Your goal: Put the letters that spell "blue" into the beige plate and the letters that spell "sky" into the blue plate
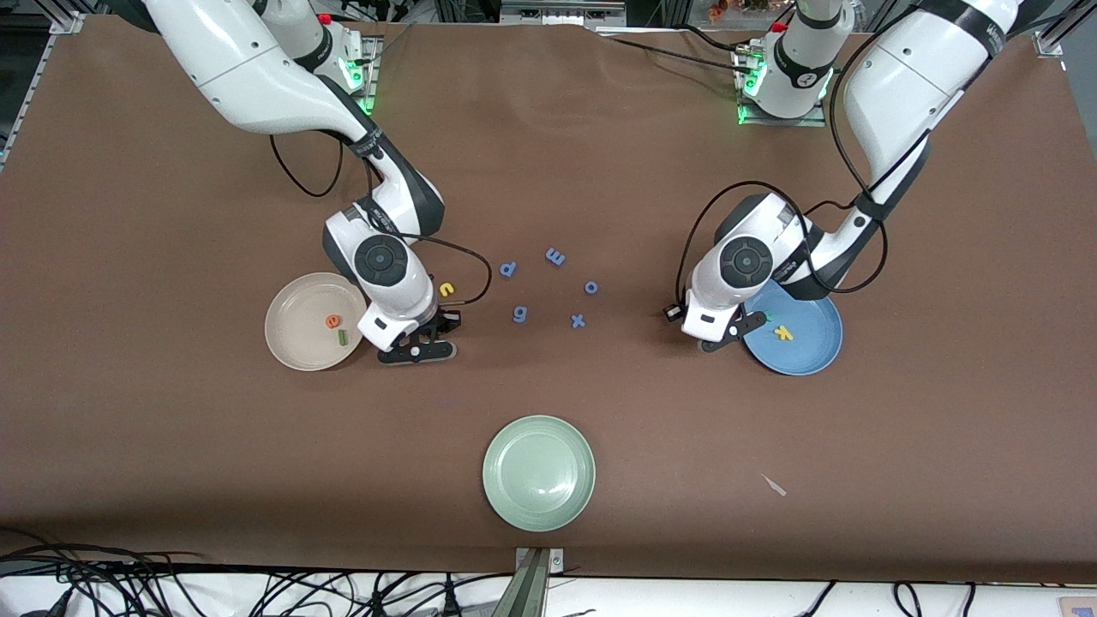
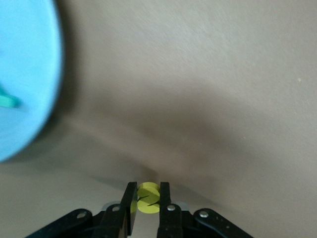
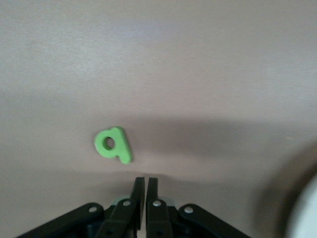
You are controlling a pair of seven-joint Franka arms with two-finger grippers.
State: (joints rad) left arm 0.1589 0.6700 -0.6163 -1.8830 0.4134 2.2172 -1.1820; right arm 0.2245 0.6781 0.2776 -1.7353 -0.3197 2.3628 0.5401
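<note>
I see my left gripper (image 2: pixel 147 198) down at the table (image 1: pixel 171 171), clamped on the yellow s (image 2: pixel 147 197), at about nine o'clock of the blue plate (image 1: pixel 810 356), which holds the k (image 1: pixel 783 333) and y (image 2: pixel 9 101). My right gripper (image 3: pixel 145 191) is pinched together on nothing, beside the green b (image 3: pixel 113 144), at three o'clock of the beige plate (image 1: pixel 287 343) with its e (image 1: pixel 331 321) and l (image 1: pixel 341 338). The u (image 1: pixel 446 290) lies at two o'clock of that plate.

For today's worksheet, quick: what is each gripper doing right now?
Left gripper: closed on a yellow letter, beside the blue plate.
Right gripper: closed, holding nothing; green b lies loose nearby.
</note>
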